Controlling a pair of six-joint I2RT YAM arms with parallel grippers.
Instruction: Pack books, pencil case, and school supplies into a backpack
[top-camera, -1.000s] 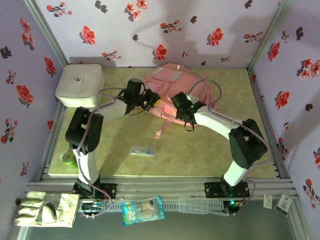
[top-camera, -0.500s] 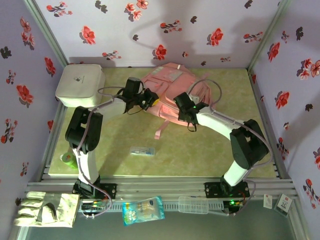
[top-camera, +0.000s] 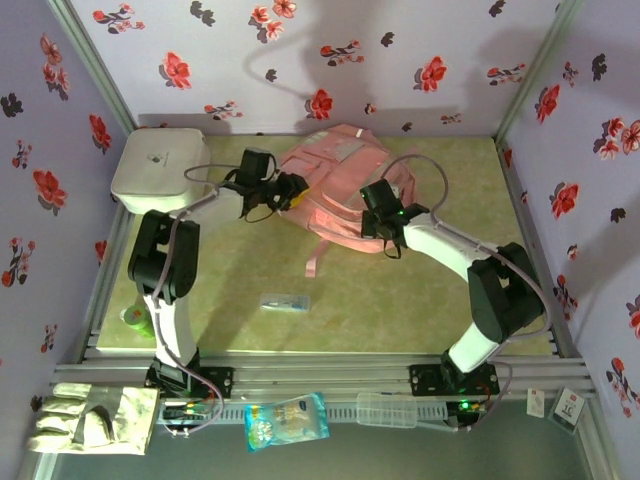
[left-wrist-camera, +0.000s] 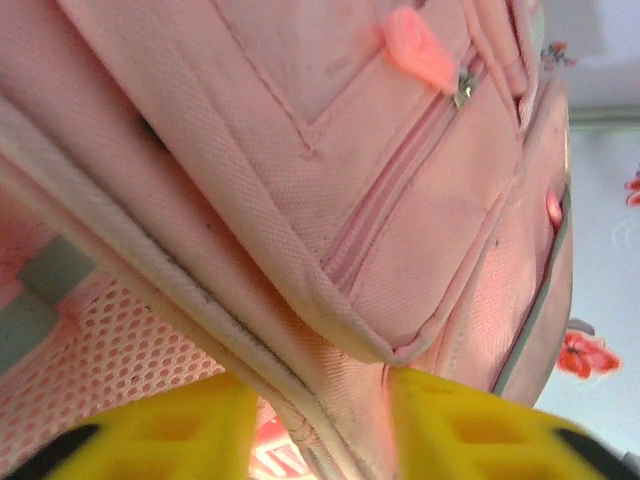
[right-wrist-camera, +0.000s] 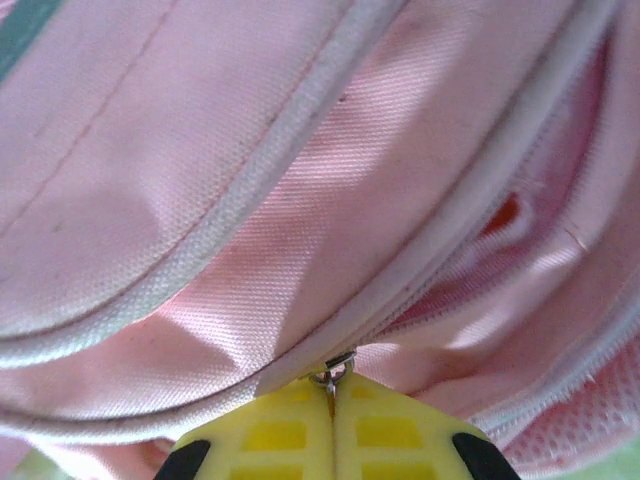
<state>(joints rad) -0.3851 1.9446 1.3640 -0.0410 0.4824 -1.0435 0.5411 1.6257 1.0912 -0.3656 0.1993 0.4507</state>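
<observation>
The pink backpack (top-camera: 335, 180) lies at the back middle of the table. My right gripper (top-camera: 373, 210) is at its near right edge, shut on the metal zipper pull (right-wrist-camera: 335, 374) of the backpack (right-wrist-camera: 250, 180). Beside the pull the zipper stands parted. My left gripper (top-camera: 293, 190) is at the bag's left edge, its yellow fingers (left-wrist-camera: 470, 425) apart with a seam of the backpack (left-wrist-camera: 330, 180) between them. The small clear packet (top-camera: 285, 301) lies on the mat near the middle. A green roll (top-camera: 133, 317) sits at the near left edge. The books and the pencil case are out of view.
A white rounded box (top-camera: 160, 168) stands at the back left, close to the left arm. Off the table's front rail lie a glove (top-camera: 90, 415), a blue-white bag (top-camera: 286, 419) and a clear case (top-camera: 386, 408). Flowered walls close in three sides.
My left gripper has opened on the backpack's edge and drawn back to the left. My right gripper has shut on the zipper pull. The backpack has barely shifted.
</observation>
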